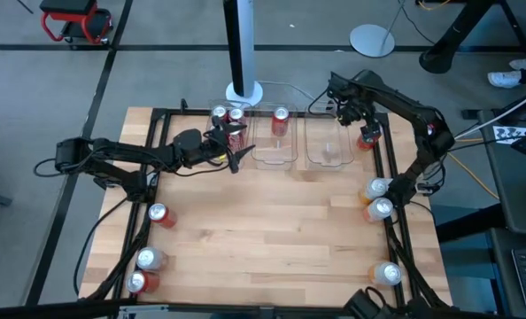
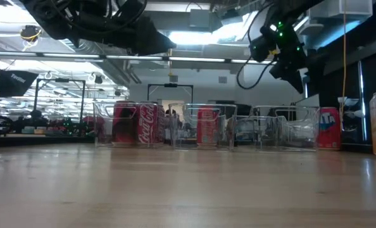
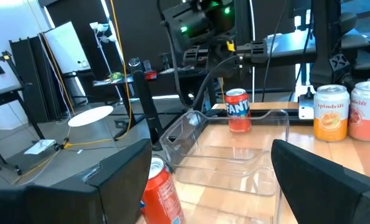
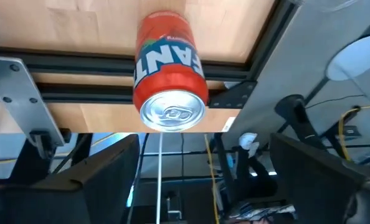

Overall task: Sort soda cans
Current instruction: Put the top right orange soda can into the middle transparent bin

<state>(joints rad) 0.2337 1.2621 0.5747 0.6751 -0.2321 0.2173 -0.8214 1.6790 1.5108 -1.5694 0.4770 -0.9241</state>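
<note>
Near the front left corner of the tabletop (image 1: 263, 221): two cans, one red (image 1: 137, 282), one pale (image 1: 148, 259), close together. A little farther in along the left edge, another red can (image 1: 159, 213). By the front right corner, a single pale can (image 1: 388, 274). Midway up the right edge, a pale pair (image 1: 377, 199), one just behind the other.

Farther back, a row of three clear bins along the far edge. In the left bin (image 1: 232, 142), three red cola cans (image 2: 137, 125) standing upright. In the middle bin (image 1: 274, 151), one red can (image 1: 280, 120) upright against the far wall. In the right bin (image 1: 328, 151), nothing to be seen.

Over the near edge of the left bin, the left pincer (image 1: 232, 149), reaching in from the left edge, fingers spread wide with a red can (image 3: 162, 190) low beside one finger, not gripped. Clear of it.

Just beyond the right bin, at the far right corner, an orange Fanta can (image 4: 170, 62) upright on the wood beside the black frame rail. Directly above it, the right pincer (image 1: 366, 120), pointing down, fingers wide apart on either side and well clear of the can's top.
</note>
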